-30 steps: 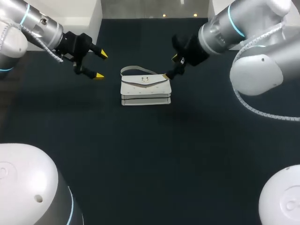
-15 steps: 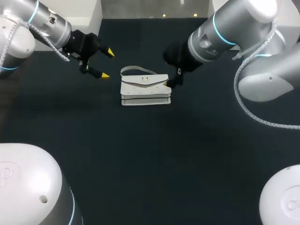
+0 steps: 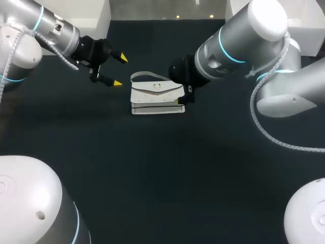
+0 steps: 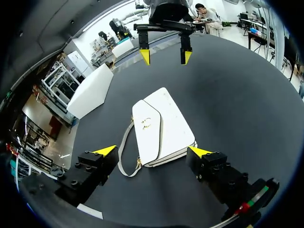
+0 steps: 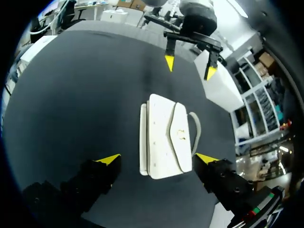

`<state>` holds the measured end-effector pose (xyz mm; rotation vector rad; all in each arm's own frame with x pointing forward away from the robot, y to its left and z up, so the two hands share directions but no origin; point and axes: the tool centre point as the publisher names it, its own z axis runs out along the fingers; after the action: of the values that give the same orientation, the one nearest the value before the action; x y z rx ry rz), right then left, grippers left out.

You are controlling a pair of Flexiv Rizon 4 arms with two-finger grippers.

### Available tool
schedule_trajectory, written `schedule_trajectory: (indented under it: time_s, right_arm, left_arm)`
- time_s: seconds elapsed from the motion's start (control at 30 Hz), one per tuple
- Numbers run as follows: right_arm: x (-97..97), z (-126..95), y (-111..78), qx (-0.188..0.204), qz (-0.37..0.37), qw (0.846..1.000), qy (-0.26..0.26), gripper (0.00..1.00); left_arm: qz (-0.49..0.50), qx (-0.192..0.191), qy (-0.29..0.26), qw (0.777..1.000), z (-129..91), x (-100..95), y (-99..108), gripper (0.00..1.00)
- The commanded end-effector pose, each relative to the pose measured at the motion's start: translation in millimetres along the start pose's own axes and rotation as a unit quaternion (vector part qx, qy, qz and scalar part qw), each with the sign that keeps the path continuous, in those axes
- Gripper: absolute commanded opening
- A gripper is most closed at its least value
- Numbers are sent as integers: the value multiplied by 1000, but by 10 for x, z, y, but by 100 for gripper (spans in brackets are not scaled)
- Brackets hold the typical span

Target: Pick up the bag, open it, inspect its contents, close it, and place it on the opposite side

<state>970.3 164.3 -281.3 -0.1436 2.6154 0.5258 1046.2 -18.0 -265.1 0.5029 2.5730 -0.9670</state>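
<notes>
A white flap bag (image 3: 155, 95) lies flat on the dark table, its strap (image 3: 144, 75) looped at the far side. My left gripper (image 3: 120, 70) hovers open just off the bag's left end. In the left wrist view the bag (image 4: 161, 126) lies ahead, its near end between the spread yellow tips of the left gripper (image 4: 153, 151), which do not touch it. My right gripper (image 3: 184, 94) is at the bag's right end, largely hidden by its arm. In the right wrist view the right gripper (image 5: 158, 158) is open and straddles the bag's (image 5: 164, 137) near end without contact.
Bare dark table top (image 3: 162, 168) stretches in front of the bag. Each wrist view shows my other arm's gripper beyond the bag: the right gripper (image 4: 164, 54) and the left gripper (image 5: 190, 66). White arm bases (image 3: 30, 203) fill the near corners.
My right arm has swung left and down until its gripper is at the bag's right end. The left gripper has crept right, closer to the bag's left end. The bag has not moved.
</notes>
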Motion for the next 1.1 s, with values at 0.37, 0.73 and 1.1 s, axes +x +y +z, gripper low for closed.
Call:
schedule_trajectory:
  time_s: [0.37,0.73,1.1]
  right_arm:
    - [170,273,-82,46,-19,966,-255,100]
    - [211,384,-139,80,-30,958,-272,100]
    - [184,521,-161,60,-60,954,-288,100]
  left_arm:
    - [15,12,5,1000,133,-61,-52,100]
    - [9,5,11,1000,179,-102,-70,100]
    - [40,14,16,999,337,-106,-85,100]
